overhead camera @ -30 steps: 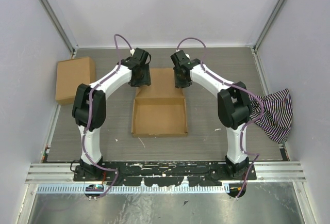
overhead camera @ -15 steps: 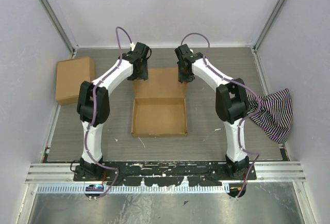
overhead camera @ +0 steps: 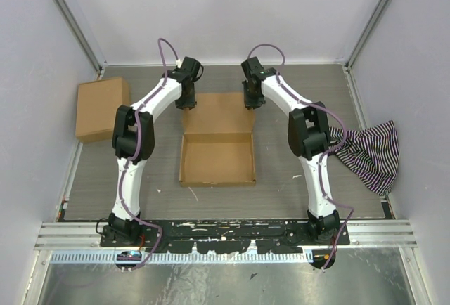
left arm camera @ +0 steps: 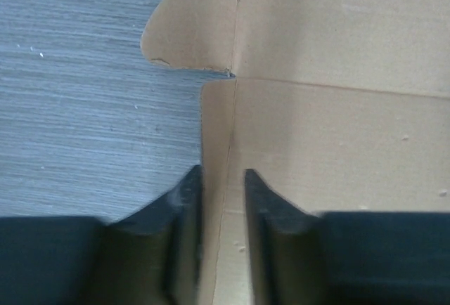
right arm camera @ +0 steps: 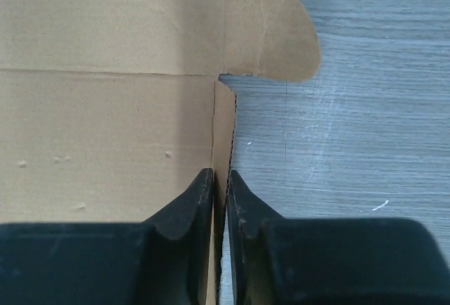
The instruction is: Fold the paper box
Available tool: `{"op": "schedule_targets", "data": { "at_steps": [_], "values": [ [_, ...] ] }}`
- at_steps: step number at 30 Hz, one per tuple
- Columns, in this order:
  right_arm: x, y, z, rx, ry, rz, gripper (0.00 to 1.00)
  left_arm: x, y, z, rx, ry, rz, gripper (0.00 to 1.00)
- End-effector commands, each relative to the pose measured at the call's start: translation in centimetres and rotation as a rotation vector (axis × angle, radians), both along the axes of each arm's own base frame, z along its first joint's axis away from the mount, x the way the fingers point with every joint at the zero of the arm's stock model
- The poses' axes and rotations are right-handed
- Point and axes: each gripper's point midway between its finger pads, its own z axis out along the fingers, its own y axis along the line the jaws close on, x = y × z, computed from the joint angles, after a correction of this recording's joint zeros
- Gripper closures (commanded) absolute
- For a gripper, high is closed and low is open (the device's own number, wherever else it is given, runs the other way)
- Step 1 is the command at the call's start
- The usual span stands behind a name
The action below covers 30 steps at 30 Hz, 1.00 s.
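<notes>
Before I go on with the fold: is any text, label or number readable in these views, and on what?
No readable text in any view.
On the paper box: plain brown, no print, also close up in both wrist views.
On the other cardboard box: plain, no label seen.
On the striped cloth: stripes only, no lettering.

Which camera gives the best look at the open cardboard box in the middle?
The top external view: the whole paper box shows, tray and open lid. Each wrist view shows only one lid edge with a rounded tab.
</notes>
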Motion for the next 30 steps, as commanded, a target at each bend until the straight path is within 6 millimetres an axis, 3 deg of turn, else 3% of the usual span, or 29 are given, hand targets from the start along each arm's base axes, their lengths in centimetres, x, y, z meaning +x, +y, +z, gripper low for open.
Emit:
{"op": "schedule_targets", "data": {
  "at_steps": [1,3,9,13,16,18,19,21,30],
  "values": [
    [1.8,0.7,2.7,0.034,-0.085,0.016,0.84,1.0,-0.8,1.2,-0.038,-0.031,-0.024,0.81],
    [1.9,0.6,3.4,0.04,-0.112,0.014,0.86,1.1,-1.1,1.8,-0.057,-0.053,-0.029,0.99],
    [2.2,0.3,7.0,0.06,-0.218,0.014,0.84,1.0,-1.0,4.8,-0.098,-0.155,-0.016,1.0],
    [2.0,-0.1,9.3,0.064,-0.263,0.008,0.64,0.4,-0.1,8.0,-0.112,-0.257,0.007,1.0],
    [1.6,-0.7,11.1,0.084,-0.293,-0.002,0.57,-0.1,0.3,9.8,-0.145,-0.359,0.015,1.0],
    [1.3,-1.1,12.2,0.1,-0.31,-0.012,0.55,-0.1,0.6,11.4,-0.179,-0.471,0.026,1.0],
    [1.1,-1.4,12.7,0.107,-0.318,-0.019,0.55,-0.7,1.0,10.9,-0.183,-0.496,0.033,1.0],
    [0.4,-2.0,14.7,0.124,-0.357,-0.024,0.55,-1.2,1.3,12.0,-0.216,-0.587,0.04,1.0],
    [-4.0,-4.0,19.5,0.152,-0.441,0.018,0.54,-4.6,1.4,15.0,-0.376,-0.939,-0.039,1.0]
  ]
}}
